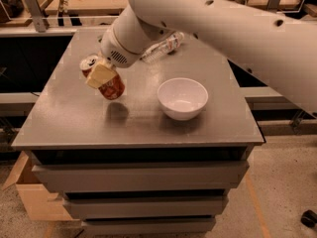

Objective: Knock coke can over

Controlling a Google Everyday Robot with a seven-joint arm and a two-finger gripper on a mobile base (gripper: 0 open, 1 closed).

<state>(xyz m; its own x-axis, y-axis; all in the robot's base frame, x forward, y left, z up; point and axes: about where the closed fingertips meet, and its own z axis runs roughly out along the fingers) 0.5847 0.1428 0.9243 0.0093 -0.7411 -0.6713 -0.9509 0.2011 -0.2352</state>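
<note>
The coke can (pixel 113 88) is a small red can with a silver top. It hangs tilted over the left part of the grey table (pixel 69 123), top leaning up and to the left. Its shadow lies on the table just below it, apart from the can. My gripper (pixel 101 75) is at the end of the large white arm that comes in from the upper right. It is shut on the can, and one cream-coloured finger (pixel 99 76) lies across the can's upper side. The other finger is hidden behind the can.
A white bowl (pixel 182 98) stands on the table right of the can. A clear plastic water bottle (pixel 161 46) lies at the back, partly under the arm. A cardboard box (pixel 29 197) sits on the floor at the lower left. Workbenches stand behind the table.
</note>
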